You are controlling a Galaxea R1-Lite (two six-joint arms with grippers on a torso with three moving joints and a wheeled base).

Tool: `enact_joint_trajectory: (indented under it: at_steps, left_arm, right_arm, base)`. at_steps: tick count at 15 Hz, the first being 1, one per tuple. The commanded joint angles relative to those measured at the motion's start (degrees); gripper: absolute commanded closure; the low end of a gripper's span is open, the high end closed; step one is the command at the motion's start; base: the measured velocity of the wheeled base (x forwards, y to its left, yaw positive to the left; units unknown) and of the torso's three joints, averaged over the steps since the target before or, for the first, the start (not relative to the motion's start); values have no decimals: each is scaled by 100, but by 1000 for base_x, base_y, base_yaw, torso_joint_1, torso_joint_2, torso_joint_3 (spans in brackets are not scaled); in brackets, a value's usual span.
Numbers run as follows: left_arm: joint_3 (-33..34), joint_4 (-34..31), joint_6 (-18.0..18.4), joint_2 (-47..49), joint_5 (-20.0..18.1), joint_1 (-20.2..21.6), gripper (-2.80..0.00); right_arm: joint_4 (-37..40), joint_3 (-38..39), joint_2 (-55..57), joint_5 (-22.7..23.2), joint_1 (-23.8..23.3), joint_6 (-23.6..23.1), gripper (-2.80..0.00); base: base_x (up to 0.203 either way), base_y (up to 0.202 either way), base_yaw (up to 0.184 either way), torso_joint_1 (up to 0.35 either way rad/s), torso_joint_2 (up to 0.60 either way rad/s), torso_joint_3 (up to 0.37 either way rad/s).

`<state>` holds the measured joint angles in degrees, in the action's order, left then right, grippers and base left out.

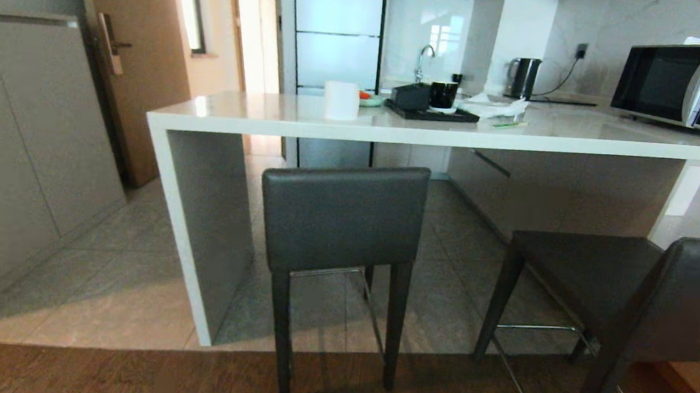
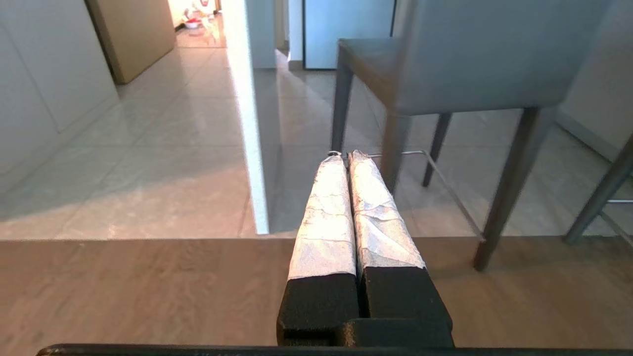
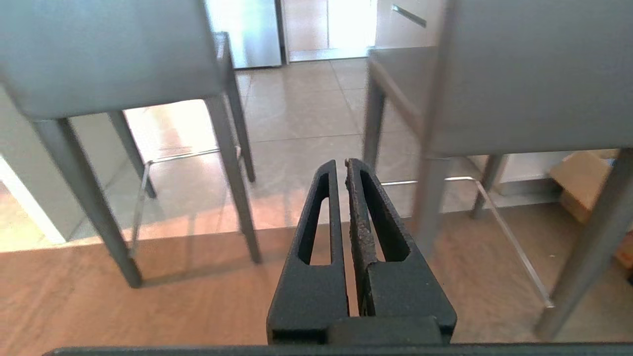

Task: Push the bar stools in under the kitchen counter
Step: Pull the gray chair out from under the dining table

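Across the upper half of the head view runs the white counter (image 1: 393, 128), thick-edged and glossy. At centre one dark grey stool (image 1: 343, 218) stands backrest outward, its seat partly under the slab; the second stool (image 1: 630, 293) at lower right is pulled out, angled. Both grippers, left gripper (image 2: 344, 154) and right gripper (image 3: 340, 162), hover low over the wood floor, fingers pressed together, holding nothing.

Right bar stool (image 1: 623, 293) cut off by frame edge.

Dark grey stools (image 1: 343, 218), chrome footrest bars. Glossy white counter (image 1: 393, 128). Ahead of silver-wrapped left gripper (image 2: 344, 154): pale grey tile. Beneath black right gripper (image 3: 340, 162): brown wood-grain floor (image 3: 148, 306).
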<state>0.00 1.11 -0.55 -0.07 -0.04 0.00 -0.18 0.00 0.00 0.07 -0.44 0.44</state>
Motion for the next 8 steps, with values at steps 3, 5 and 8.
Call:
enact_joint_trajectory:
  at_steps: [3,5,8]
  left_arm:
    - [62,3,-15,-1,4,0,0]
    - [62,3,-15,-1,4,0,0]
    - [62,3,-15,-1,4,0,0]
  right_arm:
    - [-8,53,9,1,0,0,0]
    - [-8,53,9,1,0,0,0]
    - [-8,53,9,1,0,0,0]
  base:
    - [0,84,0,4,1,4]
    - [0,0,0,0,0,0]
    - [111,-1,5,4,3,-2]
